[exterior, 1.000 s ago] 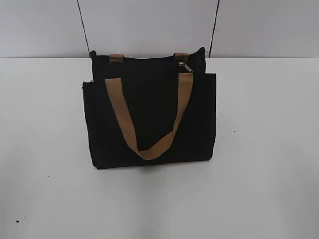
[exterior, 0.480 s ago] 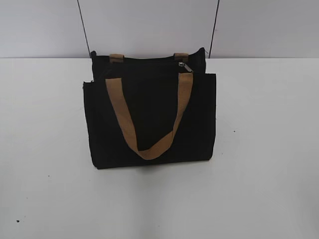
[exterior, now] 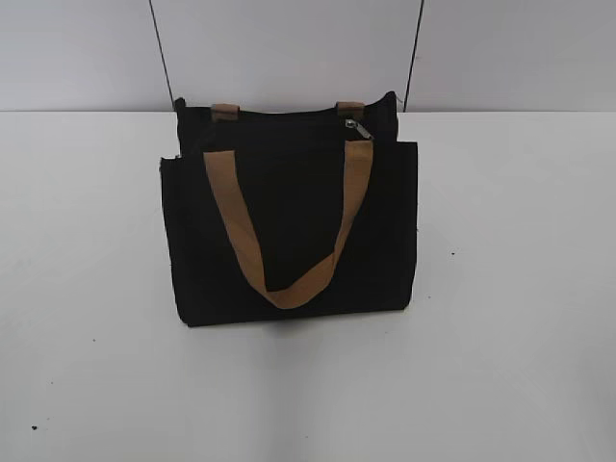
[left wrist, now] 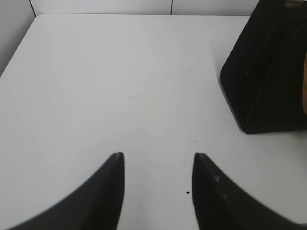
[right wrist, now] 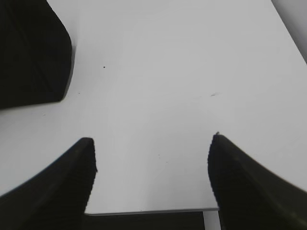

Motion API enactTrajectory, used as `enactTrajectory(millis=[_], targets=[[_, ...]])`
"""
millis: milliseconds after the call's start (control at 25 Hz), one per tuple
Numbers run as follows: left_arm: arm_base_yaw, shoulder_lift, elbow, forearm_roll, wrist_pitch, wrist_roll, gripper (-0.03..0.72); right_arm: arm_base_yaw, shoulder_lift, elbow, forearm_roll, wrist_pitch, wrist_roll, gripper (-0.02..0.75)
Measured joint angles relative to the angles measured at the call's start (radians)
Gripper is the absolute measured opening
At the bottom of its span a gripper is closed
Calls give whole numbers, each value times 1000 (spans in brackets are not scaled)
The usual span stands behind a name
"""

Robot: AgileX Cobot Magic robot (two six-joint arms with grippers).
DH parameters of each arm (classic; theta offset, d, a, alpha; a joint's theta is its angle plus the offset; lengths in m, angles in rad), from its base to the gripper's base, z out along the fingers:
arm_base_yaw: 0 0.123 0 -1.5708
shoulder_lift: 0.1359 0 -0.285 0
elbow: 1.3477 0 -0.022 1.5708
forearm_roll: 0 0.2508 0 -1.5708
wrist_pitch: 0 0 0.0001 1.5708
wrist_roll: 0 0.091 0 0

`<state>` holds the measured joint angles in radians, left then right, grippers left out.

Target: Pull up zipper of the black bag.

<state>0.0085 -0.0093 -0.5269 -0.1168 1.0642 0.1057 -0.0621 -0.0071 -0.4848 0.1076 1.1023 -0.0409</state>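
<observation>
The black bag point(exterior: 289, 231) lies on the white table in the exterior view, with a tan strap handle point(exterior: 289, 226) looped over its front. The small silver zipper pull point(exterior: 358, 128) sits near the right end of the bag's top edge. No gripper shows in the exterior view. In the left wrist view my left gripper point(left wrist: 158, 155) is open and empty above bare table, with a corner of the bag point(left wrist: 264, 72) at upper right. In the right wrist view my right gripper point(right wrist: 152, 143) is open and empty, with a corner of the bag point(right wrist: 31, 52) at upper left.
The white table point(exterior: 520, 289) stretches on both sides of the bag. A pale wall with two dark vertical seams point(exterior: 162, 53) stands behind it. The table's near edge point(right wrist: 148, 211) shows between my right fingers.
</observation>
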Motion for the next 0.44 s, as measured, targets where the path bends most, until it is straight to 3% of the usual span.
enactTrajectory(millis=[440], targets=[[0, 0, 0, 0, 0, 0, 288, 0, 0, 0, 0, 0, 0, 557]])
